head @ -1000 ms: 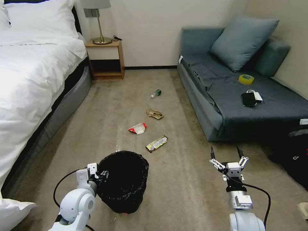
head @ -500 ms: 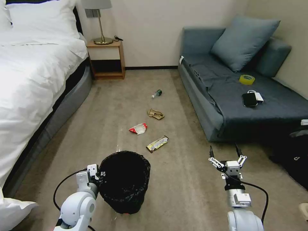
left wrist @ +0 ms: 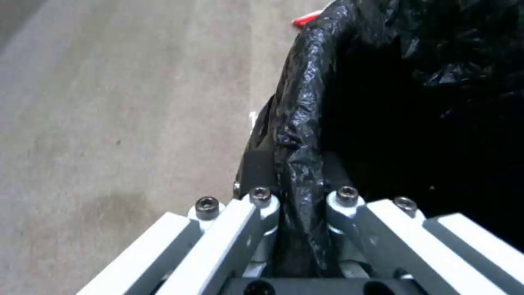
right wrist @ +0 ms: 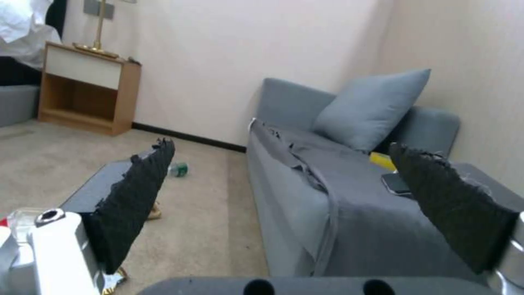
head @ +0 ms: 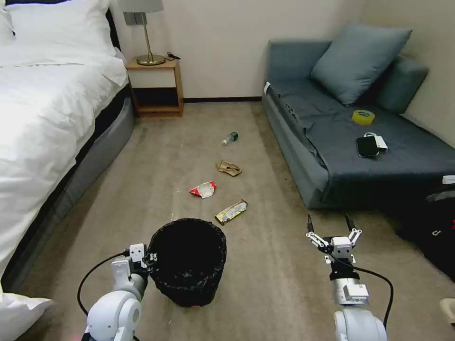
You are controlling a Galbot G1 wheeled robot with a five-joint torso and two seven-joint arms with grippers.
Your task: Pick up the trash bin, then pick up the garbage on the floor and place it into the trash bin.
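Note:
The trash bin [head: 189, 265], round with a glossy black bag liner, is being lifted just off the carpet in front of me on the left. My left gripper [head: 142, 258] is shut on its near-left rim; the left wrist view shows the fingers pinching the bag's edge [left wrist: 297, 123]. Beyond the bin lies the garbage: a yellow-black wrapper [head: 231, 211], a red-white wrapper [head: 204, 189], a tan paper wad [head: 229, 167] and a small green-capped bottle [head: 230, 138]. My right gripper [head: 329, 227] hovers open at the right, near the sofa's corner, holding nothing. In the right wrist view its gripper [right wrist: 281, 145] frames the sofa.
A white bed [head: 42, 118] runs along the left, and a wooden nightstand [head: 156, 90] with a lamp stands at the back. The grey sofa [head: 360, 151] on the right carries a pillow, a yellow tape roll [head: 363, 116] and a black phone [head: 367, 146]. A black backpack [head: 436, 232] sits at the right edge.
The bin and the left gripper holding it have shifted slightly right and forward, and the bin's rim sits a little higher. The right gripper has edged forward, still open.

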